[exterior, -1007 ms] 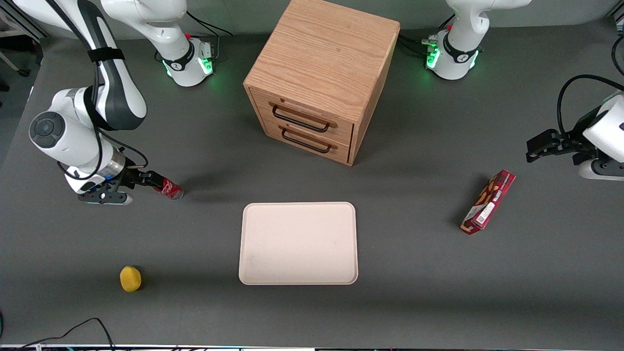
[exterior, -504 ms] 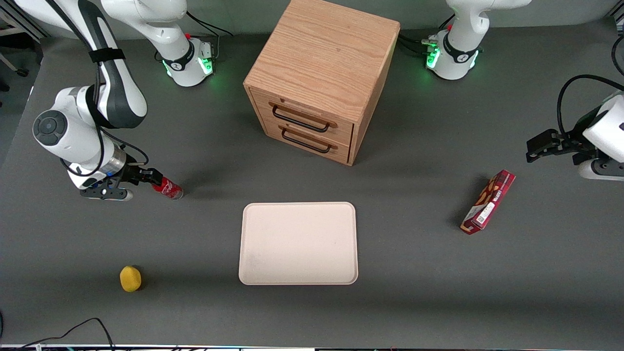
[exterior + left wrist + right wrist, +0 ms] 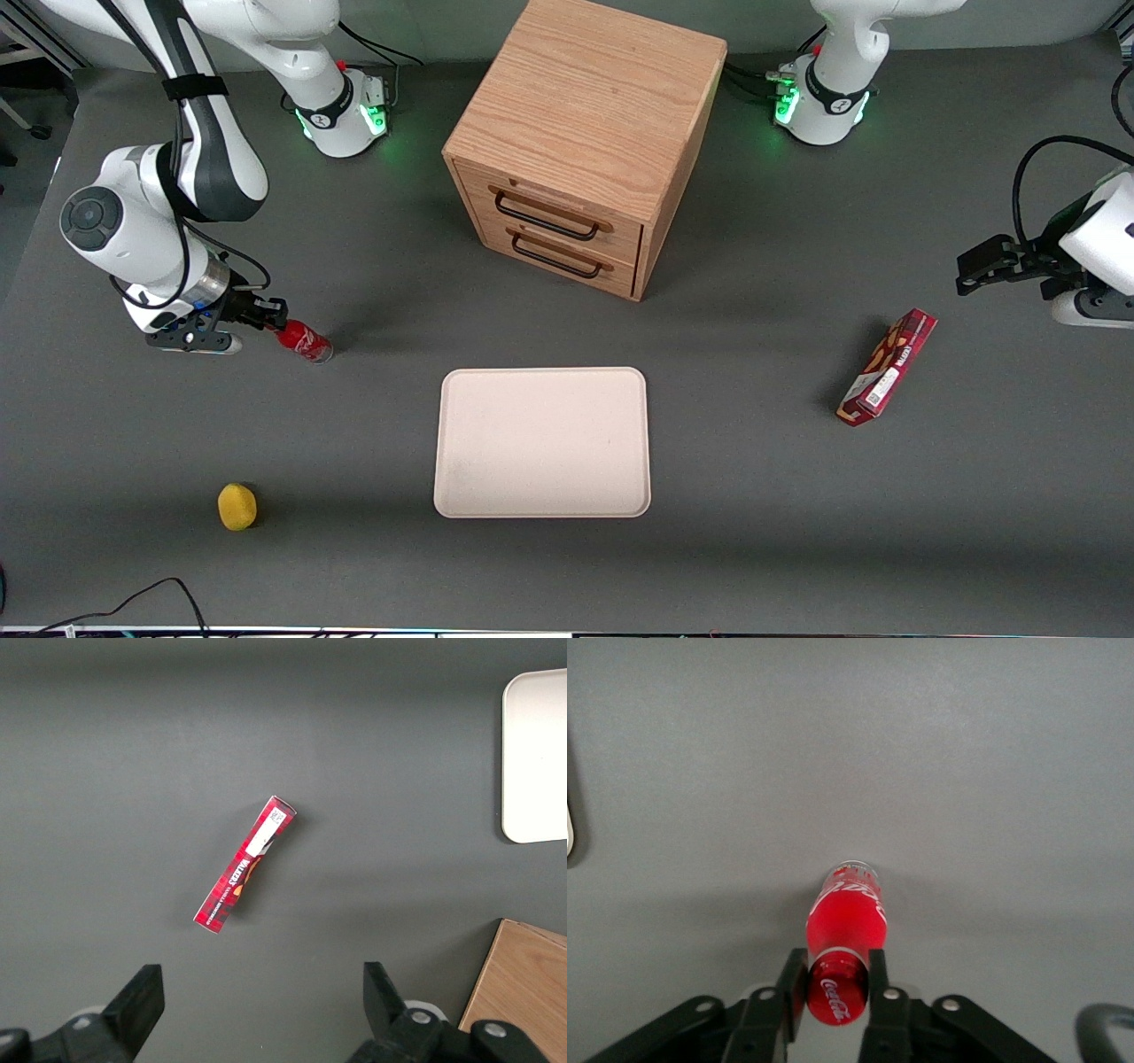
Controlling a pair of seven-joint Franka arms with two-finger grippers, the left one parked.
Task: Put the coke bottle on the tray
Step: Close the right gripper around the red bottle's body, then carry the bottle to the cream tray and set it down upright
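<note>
The coke bottle [image 3: 305,344] is a small red bottle with white script, standing upright on the grey table toward the working arm's end. Its silvery base rests on the table and its cap end is at the top. My right gripper [image 3: 275,319] is at the cap end. In the right wrist view the gripper [image 3: 837,981] is shut on the bottle [image 3: 846,920], one black finger [image 3: 792,988] pressed on each side of the red cap. The cream-white tray [image 3: 542,441] lies flat with nothing on it, a little nearer the front camera than the bottle, about mid-table.
A wooden two-drawer cabinet [image 3: 585,133] stands farther from the camera than the tray. A red snack box [image 3: 888,367] lies toward the parked arm's end. A yellow ball-like object [image 3: 236,506] sits nearer the camera than the bottle.
The right arm's wrist has shifted slightly and now has the cap in its fingers. The bottle stays put.
</note>
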